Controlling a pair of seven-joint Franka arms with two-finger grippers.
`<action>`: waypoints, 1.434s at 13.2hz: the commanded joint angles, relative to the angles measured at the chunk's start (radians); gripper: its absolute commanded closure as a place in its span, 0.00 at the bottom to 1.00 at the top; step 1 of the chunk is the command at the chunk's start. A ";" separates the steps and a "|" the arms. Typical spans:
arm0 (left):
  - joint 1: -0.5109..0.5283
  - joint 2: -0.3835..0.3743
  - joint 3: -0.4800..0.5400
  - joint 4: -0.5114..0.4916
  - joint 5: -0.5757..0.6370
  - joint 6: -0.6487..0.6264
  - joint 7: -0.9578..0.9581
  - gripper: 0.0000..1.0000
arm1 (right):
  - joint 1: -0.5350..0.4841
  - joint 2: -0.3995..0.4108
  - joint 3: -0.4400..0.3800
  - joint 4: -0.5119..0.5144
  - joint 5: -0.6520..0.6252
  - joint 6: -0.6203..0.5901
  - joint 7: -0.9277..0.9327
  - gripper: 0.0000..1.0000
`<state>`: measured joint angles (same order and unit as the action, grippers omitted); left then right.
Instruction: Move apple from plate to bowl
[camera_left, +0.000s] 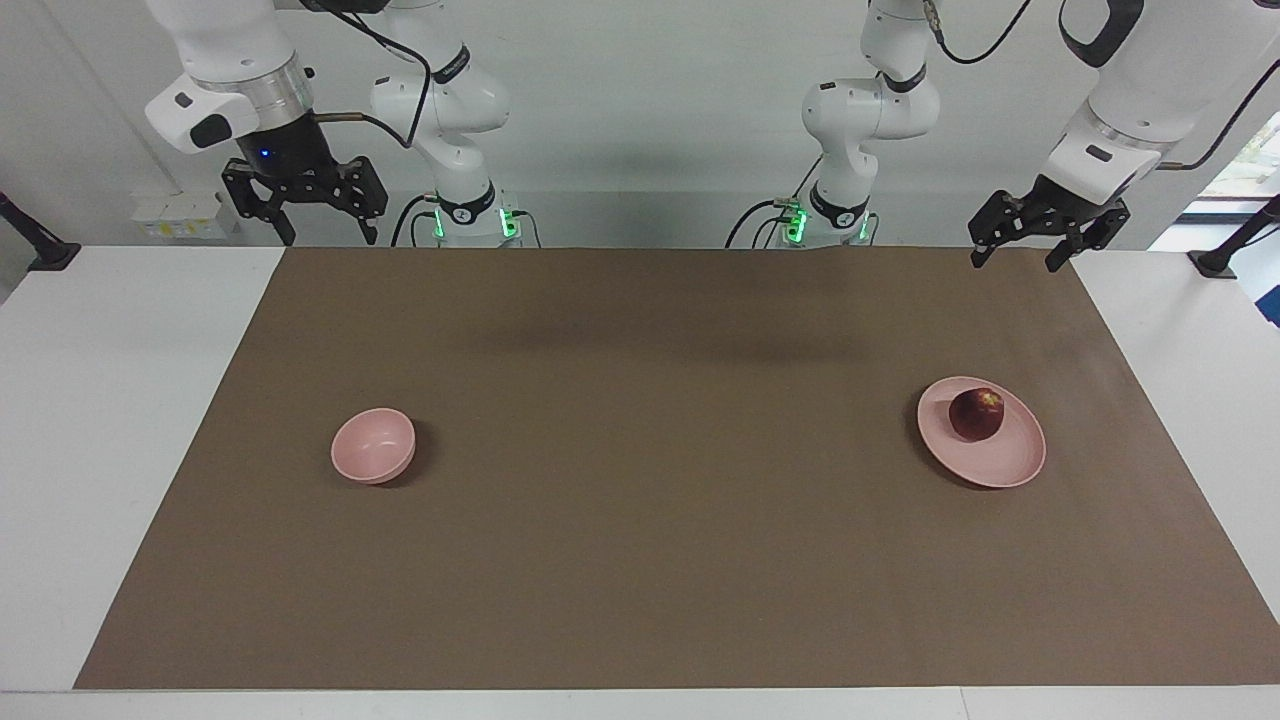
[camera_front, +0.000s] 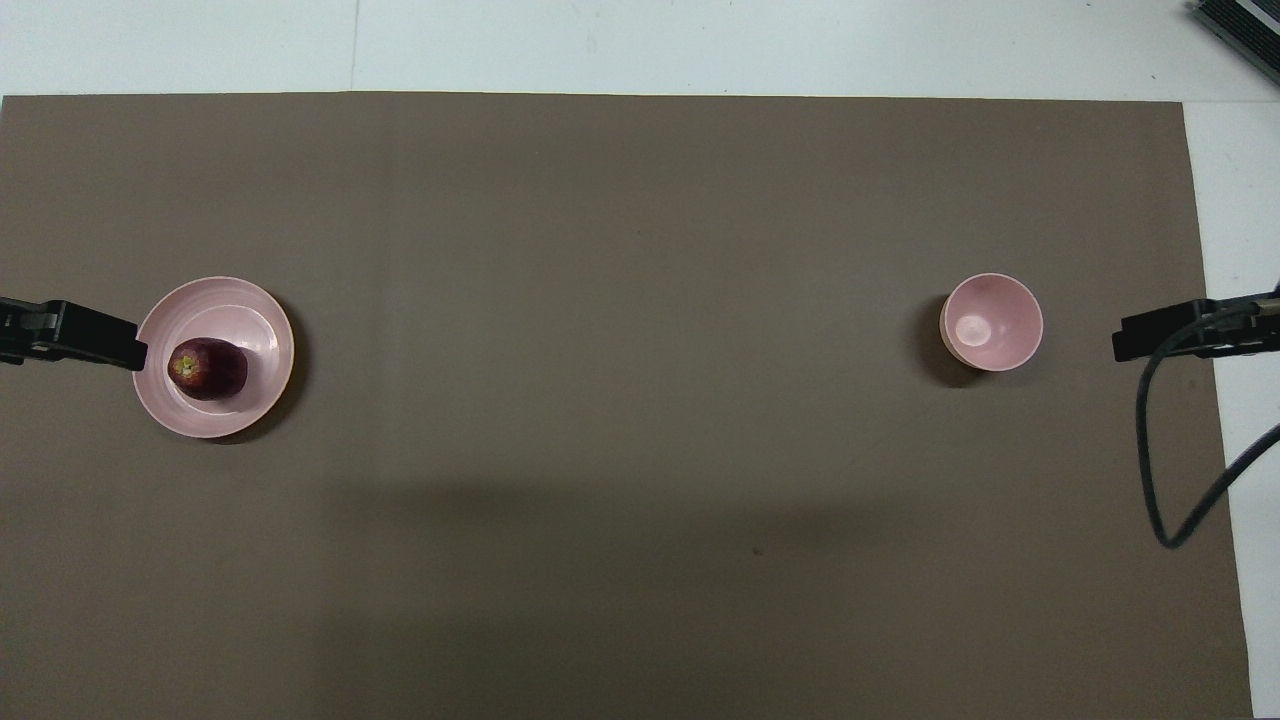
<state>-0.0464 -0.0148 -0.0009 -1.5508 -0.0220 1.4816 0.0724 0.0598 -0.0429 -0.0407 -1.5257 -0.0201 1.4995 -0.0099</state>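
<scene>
A small dark-red apple (camera_left: 977, 413) (camera_front: 208, 368) lies on the wide pink plate (camera_left: 1005, 462) (camera_front: 252, 318) toward the left arm's end of the table. The small pale pink bowl (camera_left: 373, 445) (camera_front: 991, 322) stands empty toward the right arm's end. My left gripper (camera_left: 1016, 263) hangs open, raised high over the mat at its own end, near the plate. My right gripper (camera_left: 328, 238) is open too, high over the mat at its own end, and holds nothing.
A brown mat (camera_left: 640, 560) covers most of the white table (camera_left: 120, 420); plate and bowl both rest on it, far apart. A black cable (camera_front: 1150, 470) loops down beside the right gripper.
</scene>
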 joint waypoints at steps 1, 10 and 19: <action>-0.001 -0.066 0.002 -0.084 -0.001 -0.010 0.013 0.00 | -0.009 -0.009 0.002 -0.005 0.020 0.002 0.011 0.00; 0.003 -0.086 0.002 -0.123 -0.004 -0.012 0.017 0.00 | -0.009 -0.008 0.002 -0.005 0.020 0.002 0.011 0.00; 0.135 -0.085 0.004 -0.314 -0.007 0.253 0.245 0.00 | -0.014 -0.012 0.010 -0.016 0.020 0.007 -0.004 0.00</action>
<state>0.0643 -0.0710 0.0078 -1.7919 -0.0220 1.6639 0.2531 0.0542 -0.0429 -0.0438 -1.5257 -0.0201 1.4993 -0.0096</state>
